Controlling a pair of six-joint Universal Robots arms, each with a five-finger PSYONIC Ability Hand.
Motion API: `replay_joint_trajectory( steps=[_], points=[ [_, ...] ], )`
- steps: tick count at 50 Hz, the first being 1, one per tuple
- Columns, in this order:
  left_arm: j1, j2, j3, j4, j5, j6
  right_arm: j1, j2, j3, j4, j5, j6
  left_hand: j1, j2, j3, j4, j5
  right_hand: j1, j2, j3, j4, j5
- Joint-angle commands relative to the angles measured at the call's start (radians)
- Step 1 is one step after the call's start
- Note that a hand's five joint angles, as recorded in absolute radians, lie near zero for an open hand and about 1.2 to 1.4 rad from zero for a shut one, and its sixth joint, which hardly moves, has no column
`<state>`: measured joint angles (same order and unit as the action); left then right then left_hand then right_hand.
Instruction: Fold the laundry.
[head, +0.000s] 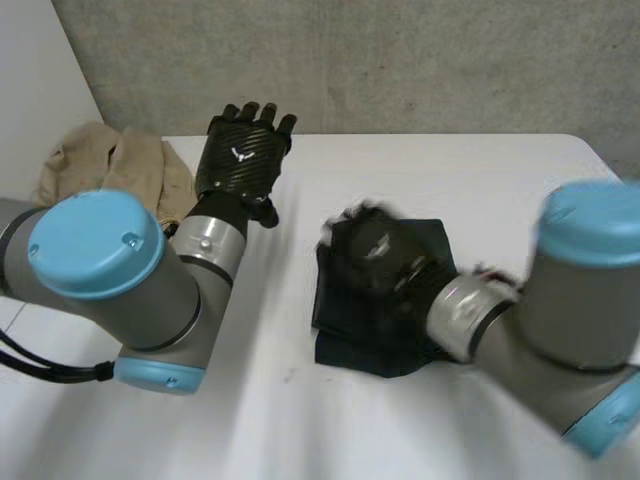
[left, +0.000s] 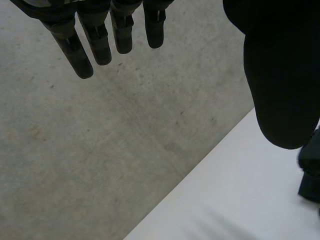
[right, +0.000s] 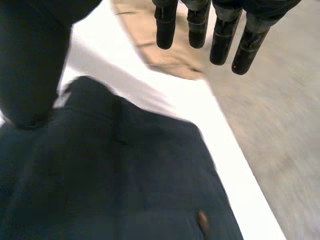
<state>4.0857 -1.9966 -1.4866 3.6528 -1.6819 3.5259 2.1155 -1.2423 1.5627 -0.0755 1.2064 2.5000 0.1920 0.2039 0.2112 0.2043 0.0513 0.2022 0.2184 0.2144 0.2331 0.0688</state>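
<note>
Worktop: white, bare along its far edge and right side.
Dark cloth: navy, folded to a rough square. It lies flat mid-worktop with bare surface on every side.
Beige cloth: heaped at the far left corner, well apart from the dark cloth.
Right hand: over the dark cloth's far part, with fingers straight and apart from the thumb, clasping nothing.
Left hand: raised near the far edge beside the beige cloth, with fingers straight, holding nothing.
Button: small, brown, on the dark cloth.
</note>
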Motion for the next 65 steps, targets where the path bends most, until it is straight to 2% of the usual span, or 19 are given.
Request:
replay_joint_trajectory(
  steps=[1,5,9,16,20,27,34,36,42,44,49,50,54,57,65],
  points=[
    [-0.057,-0.106,0.161,-0.186,0.057,-0.169,-0.182,-0.085,-0.016,0.028,-0.004,0.431,-0.011,-0.023,-0.03,-0.023,-0.045,-0.028,-0.044,-0.04,-0.059,-0.069],
    [-0.082,-0.174,0.218,-0.275,0.117,-0.257,-0.203,-0.008,-0.039,0.075,0.002,0.427,0.007,-0.005,-0.012,-0.006,-0.027,-0.028,-0.044,-0.04,-0.059,-0.069],
    [-0.102,-0.243,0.247,-0.319,0.134,-0.301,-0.21,0.102,-0.081,0.132,0.022,0.36,0.03,0.018,0.011,0.018,-0.004,-0.028,-0.044,-0.04,-0.059,-0.069],
    [-0.103,-0.338,0.265,-0.378,0.131,-0.298,-0.219,0.254,-0.113,0.151,0.126,0.263,0.048,0.036,0.029,0.036,0.014,-0.028,-0.044,-0.04,-0.059,-0.069],
    [-0.102,-0.37,0.287,-0.433,0.12,-0.277,-0.219,0.284,-0.131,0.154,0.176,0.246,0.048,0.036,0.029,0.036,0.014,-0.028,-0.044,-0.04,-0.059,-0.069],
    [-0.111,-0.351,0.313,-0.481,0.102,-0.157,-0.219,0.238,-0.116,0.145,0.179,0.255,0.042,0.03,0.023,0.03,0.008,-0.028,-0.044,-0.04,-0.059,-0.069],
    [-0.111,-0.19,0.316,-0.477,0.108,-0.157,-0.235,0.058,-0.027,0.057,0.179,0.293,0.019,0.007,-0.001,0.006,-0.015,-0.028,-0.044,-0.04,-0.059,-0.069],
    [-0.107,-0.127,0.316,-0.479,0.111,-0.16,-0.282,-0.008,0.01,0.031,0.18,0.332,0.019,0.007,-0.001,0.006,-0.015,-0.028,-0.044,-0.04,-0.059,-0.069],
    [-0.08,0.007,0.302,-0.496,0.12,-0.177,-0.394,-0.083,0.091,0.031,0.171,0.427,0.027,0.015,0.008,0.015,-0.006,-0.028,-0.044,-0.04,-0.059,-0.069],
    [-0.067,0.035,0.298,-0.534,0.151,-0.191,-0.413,-0.085,0.109,0.039,0.162,0.448,0.036,0.024,0.017,0.024,0.002,-0.028,-0.044,-0.04,-0.059,-0.069],
    [-0.03,0.085,0.289,-0.641,0.276,-0.251,-0.46,-0.082,0.174,0.088,0.098,0.484,0.039,0.027,0.02,0.027,0.005,-0.028,-0.044,-0.04,-0.059,-0.069],
    [-0.012,0.1,0.279,-0.669,0.327,-0.274,-0.477,-0.072,0.198,0.1,0.067,0.493,0.045,0.033,0.026,0.033,0.011,-0.028,-0.044,-0.04,-0.059,-0.069],
    [0.025,0.113,0.255,-0.691,0.411,-0.314,-0.489,-0.04,0.252,0.086,-0.008,0.542,0.048,0.036,0.029,0.036,0.014,-0.028,-0.044,-0.04,-0.059,-0.069],
    [0.041,0.113,0.247,-0.691,0.418,-0.324,-0.488,0.003,0.266,0.053,-0.047,0.603,0.048,0.036,0.029,0.036,0.014,-0.028,-0.044,-0.04,-0.059,-0.069],
    [0.045,0.111,0.227,-0.689,0.416,-0.335,-0.43,0.084,0.252,0.017,-0.051,0.64,0.027,0.016,0.008,0.015,-0.006,0.024,0.007,0.011,-0.007,-0.018]
  ],
)
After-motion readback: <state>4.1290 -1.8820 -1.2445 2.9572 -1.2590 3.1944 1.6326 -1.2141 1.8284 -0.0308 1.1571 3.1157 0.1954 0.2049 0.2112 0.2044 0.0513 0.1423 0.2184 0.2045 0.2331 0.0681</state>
